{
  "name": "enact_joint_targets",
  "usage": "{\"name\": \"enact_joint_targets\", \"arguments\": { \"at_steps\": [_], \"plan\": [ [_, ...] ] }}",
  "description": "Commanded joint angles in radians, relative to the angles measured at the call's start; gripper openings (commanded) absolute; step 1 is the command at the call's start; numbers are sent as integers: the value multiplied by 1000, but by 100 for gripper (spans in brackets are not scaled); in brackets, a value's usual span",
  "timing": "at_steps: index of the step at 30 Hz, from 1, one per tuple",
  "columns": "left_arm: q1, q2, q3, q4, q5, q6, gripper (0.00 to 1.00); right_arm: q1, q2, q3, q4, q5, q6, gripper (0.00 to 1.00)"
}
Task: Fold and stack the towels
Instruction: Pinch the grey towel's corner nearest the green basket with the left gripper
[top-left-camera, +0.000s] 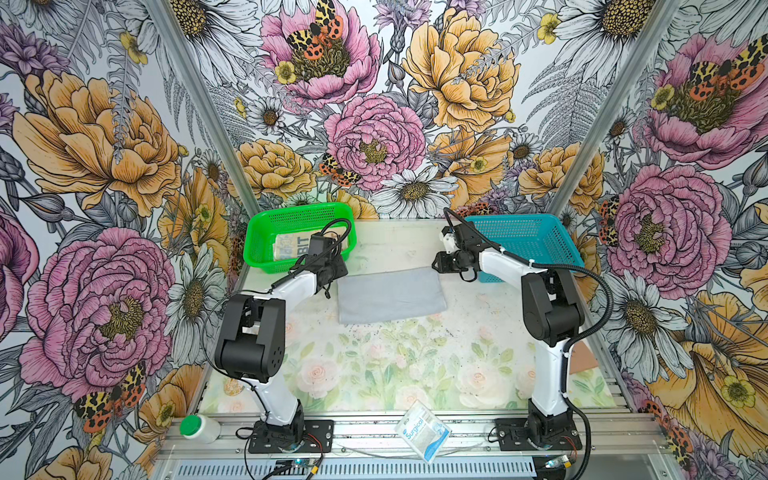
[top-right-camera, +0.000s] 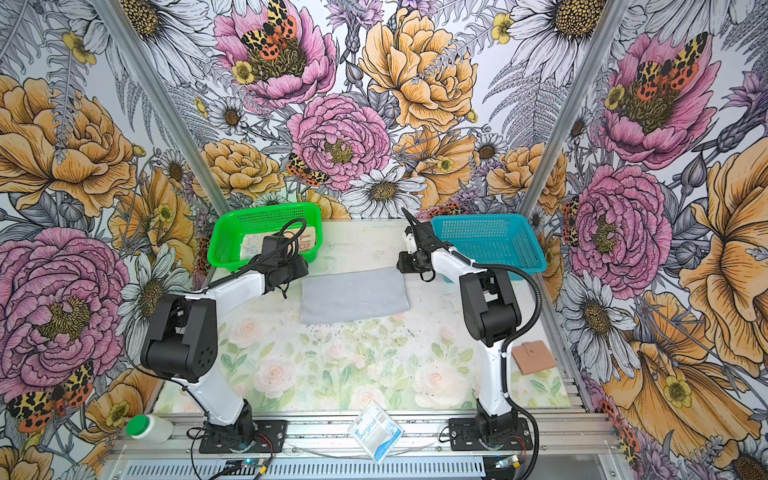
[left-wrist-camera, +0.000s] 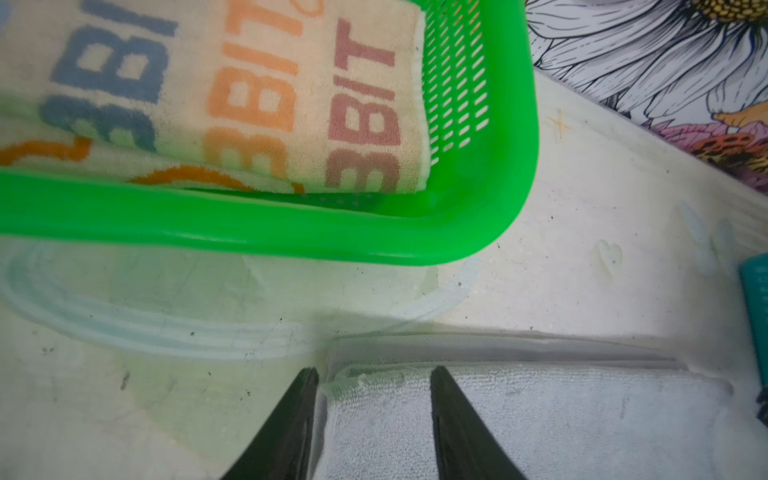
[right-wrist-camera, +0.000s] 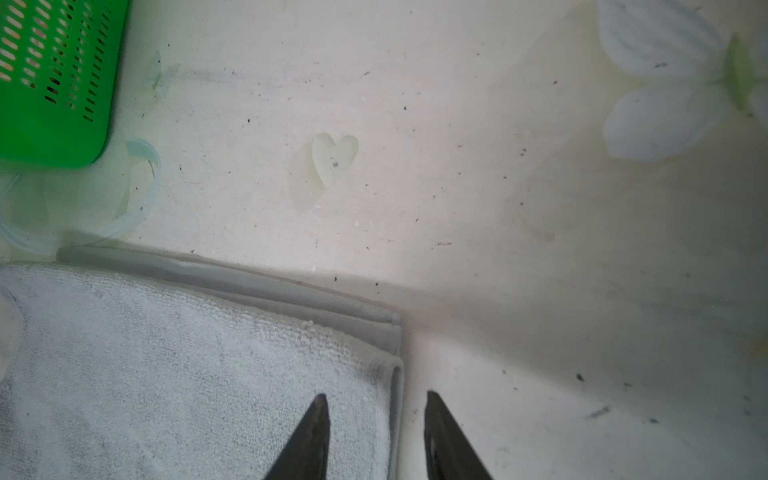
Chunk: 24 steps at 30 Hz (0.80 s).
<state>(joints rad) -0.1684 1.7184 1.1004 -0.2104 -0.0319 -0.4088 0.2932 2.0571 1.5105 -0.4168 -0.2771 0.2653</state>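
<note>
A plain light grey towel (top-left-camera: 390, 295) (top-right-camera: 353, 295) lies folded flat in the middle of the table. My left gripper (left-wrist-camera: 374, 372) (top-left-camera: 337, 272) hovers open over its far left corner (left-wrist-camera: 540, 415), one finger just off the edge and one above the cloth. At the far right corner (right-wrist-camera: 166, 374) my right gripper (right-wrist-camera: 375, 395) (top-left-camera: 438, 264) is open the same way, astride the folded edge. Neither is clamped on the cloth. The "RABBIT" towel (left-wrist-camera: 249, 95) (top-left-camera: 291, 245) lies folded in the green basket (left-wrist-camera: 291, 232) (top-left-camera: 257, 249).
A teal basket (top-left-camera: 528, 241) (top-right-camera: 490, 241) stands at the back right, behind the right arm. On the front rail lie a white-blue "Surgical" packet (top-left-camera: 422, 430) and a white bottle with a green cap (top-left-camera: 199, 428). A brown flat piece (top-right-camera: 533, 357) lies by the right wall.
</note>
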Motion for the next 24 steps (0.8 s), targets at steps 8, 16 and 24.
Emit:
{"name": "enact_joint_targets", "arguments": {
  "at_steps": [8,16,24],
  "plan": [
    [-36,-218,-177,-135,92,-63,79,79,-165,-146,115,-234,108,53],
    [-44,-221,-211,-152,95,-63,99,132,-106,-233,228,-224,159,54],
    [-42,-133,-157,-152,90,-65,99,115,-75,-301,238,-157,151,59]
  ]
}}
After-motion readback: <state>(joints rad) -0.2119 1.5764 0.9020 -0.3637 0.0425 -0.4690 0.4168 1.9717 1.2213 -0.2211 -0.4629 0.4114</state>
